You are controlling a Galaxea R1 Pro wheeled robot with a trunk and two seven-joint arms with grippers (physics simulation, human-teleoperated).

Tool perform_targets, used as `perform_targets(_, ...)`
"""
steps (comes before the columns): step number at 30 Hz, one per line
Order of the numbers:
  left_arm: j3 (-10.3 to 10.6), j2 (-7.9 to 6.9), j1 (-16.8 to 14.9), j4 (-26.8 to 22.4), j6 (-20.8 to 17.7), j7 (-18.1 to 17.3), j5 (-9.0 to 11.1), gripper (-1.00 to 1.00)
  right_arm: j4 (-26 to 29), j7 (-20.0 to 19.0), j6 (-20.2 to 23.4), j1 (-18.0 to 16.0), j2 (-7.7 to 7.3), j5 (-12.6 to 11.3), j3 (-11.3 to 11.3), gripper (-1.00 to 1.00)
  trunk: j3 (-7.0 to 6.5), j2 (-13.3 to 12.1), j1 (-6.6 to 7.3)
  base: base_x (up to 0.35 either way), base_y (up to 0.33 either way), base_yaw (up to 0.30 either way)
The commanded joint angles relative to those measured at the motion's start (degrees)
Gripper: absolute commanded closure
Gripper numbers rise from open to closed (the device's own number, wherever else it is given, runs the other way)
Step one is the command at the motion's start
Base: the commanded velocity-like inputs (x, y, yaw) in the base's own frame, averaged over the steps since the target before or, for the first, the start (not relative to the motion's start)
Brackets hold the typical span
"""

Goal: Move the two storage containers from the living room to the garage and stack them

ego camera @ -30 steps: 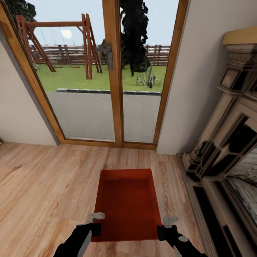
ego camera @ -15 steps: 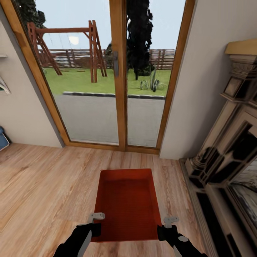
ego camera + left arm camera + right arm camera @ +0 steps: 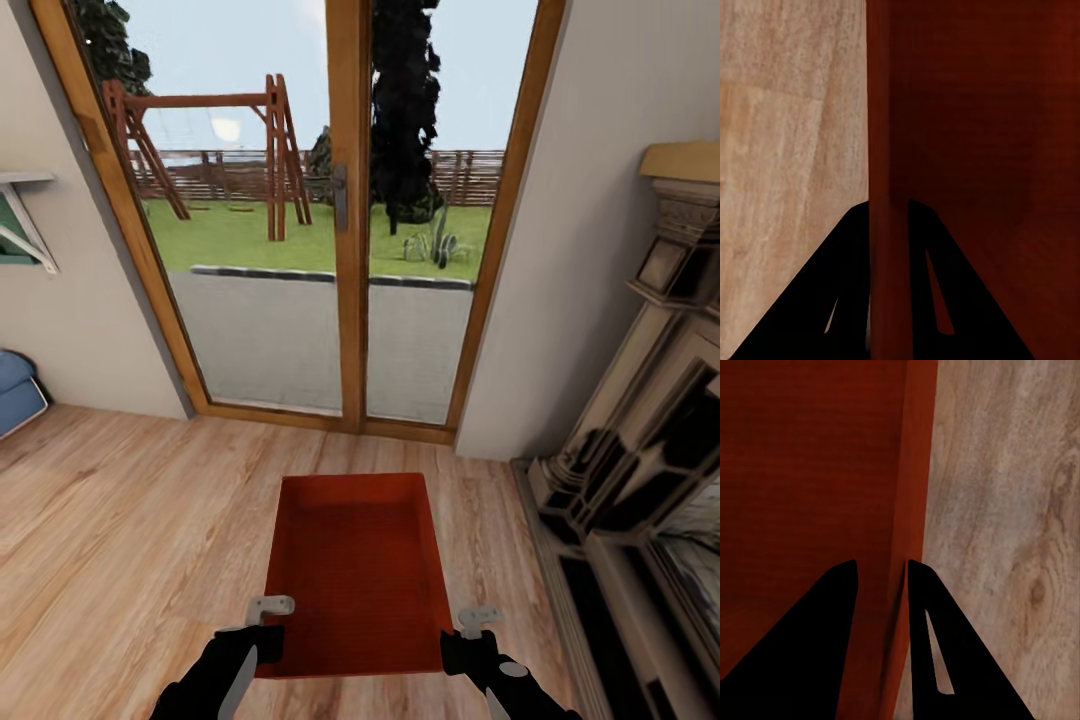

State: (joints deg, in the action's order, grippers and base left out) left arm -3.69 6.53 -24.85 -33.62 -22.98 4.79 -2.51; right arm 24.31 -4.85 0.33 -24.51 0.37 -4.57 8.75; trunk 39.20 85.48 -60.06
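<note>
- Head view: one container [image 3: 355, 570] hangs in front of the robot over the plank floor [image 3: 120, 520], open top up and level. The left gripper [image 3: 268, 618] clamps its left wall near the near corner, and the right gripper [image 3: 472, 624] clamps the right wall opposite. A grip on both long sides likely keeps the box from tipping while the base drives.
- Head view: a glazed door [image 3: 345, 220] with a wood frame stands ahead, a fireplace [image 3: 640, 460] along the right, and a blue cushion [image 3: 15, 390] at the left edge. This is the living room, so I judge the carry to the garage is at its start.
- Left wrist view: the two fingers [image 3: 844, 285] straddle the container's wall [image 3: 889, 150], one outside over the planks, one inside over the red bottom, closed on the wall.
- Right wrist view: the fingers [image 3: 937, 645] pinch the other wall [image 3: 916, 495] the same way, red interior on one side, planks on the other.
</note>
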Motion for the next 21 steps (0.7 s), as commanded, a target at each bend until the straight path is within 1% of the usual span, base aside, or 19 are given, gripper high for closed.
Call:
perform_targets(1, -0.27, 0.12, -0.02, -0.13, -0.32, 0.25, -0.65, 1.0, -0.05, -0.07, 0.03, -0.01, -0.02, -0.44, 0.39, 1.0, -0.23, -0.39, 0.23, 0.0, 0.0, 0.09)
perform_targets(8, -0.27, 0.15, -0.02, -0.13, -0.31, 0.24, -0.58, 1.0, -0.56, -0.07, 0.02, -0.01, 0.3, -0.36, 0.39, 1.0, -2.13, -3.2, 1.77, 0.0, 0.0, 0.09)
perform_targets(21, -0.27, 0.18, -0.02, -0.05, -0.31, 0.22, -0.57, 1.0, -0.65, -0.07, 0.09, -0.01, 0.33, -0.27, 0.39, 1.0, -5.66, -8.41, 4.62, 0.0, 0.0, 0.091)
